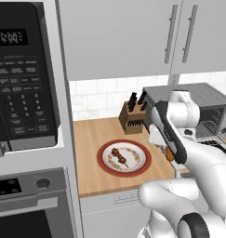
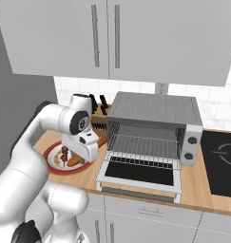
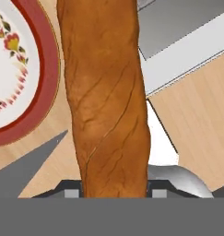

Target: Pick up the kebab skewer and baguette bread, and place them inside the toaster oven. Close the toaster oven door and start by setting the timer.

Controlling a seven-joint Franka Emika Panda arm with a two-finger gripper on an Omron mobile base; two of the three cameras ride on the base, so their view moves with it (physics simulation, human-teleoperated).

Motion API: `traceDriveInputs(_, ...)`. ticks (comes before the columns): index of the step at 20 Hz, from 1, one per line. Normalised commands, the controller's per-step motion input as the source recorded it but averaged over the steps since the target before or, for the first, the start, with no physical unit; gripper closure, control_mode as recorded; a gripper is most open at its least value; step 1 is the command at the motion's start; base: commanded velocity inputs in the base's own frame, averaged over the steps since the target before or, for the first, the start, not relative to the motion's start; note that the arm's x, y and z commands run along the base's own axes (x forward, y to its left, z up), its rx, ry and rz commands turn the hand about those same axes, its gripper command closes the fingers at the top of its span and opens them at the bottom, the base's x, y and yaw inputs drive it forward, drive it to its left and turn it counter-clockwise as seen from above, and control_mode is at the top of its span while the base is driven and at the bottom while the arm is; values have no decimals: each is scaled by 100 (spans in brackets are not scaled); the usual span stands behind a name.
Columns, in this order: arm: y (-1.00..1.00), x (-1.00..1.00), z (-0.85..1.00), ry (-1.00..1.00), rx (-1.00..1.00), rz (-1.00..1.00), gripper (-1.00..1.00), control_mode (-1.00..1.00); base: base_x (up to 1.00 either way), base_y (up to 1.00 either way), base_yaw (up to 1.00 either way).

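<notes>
Above the worktop (image 1: 96,139), beside the plate (image 1: 105,160), the baguette bread (image 3: 106,92) is apparently gripped in the hand (image 3: 114,191). 1 kebab skewer (image 1: 119,157) remains plated; toaster oven (image 2: 155,128) door (image 2: 140,174) open, 0 items loaded.

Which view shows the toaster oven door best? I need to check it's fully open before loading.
The right base view: the toaster oven door lies folded down flat, dark glass up, below the wire rack. The left base view catches just an edge of it behind the arm. The hand view shows a grey corner beside the baguette bread.
</notes>
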Motion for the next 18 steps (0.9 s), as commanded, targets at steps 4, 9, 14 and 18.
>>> traceDriveInputs(4,-92,-13,65,0,8,0,100,-100,0,0,0)
traceDriveInputs(9,-67,22,-1,-1,7,-2,100,-100,0,0,0)
traceDriveInputs(14,-32,63,-7,-8,14,-1,100,-100,0,0,0)
traceDriveInputs(18,-31,53,-27,-5,15,0,100,-100,0,0,0)
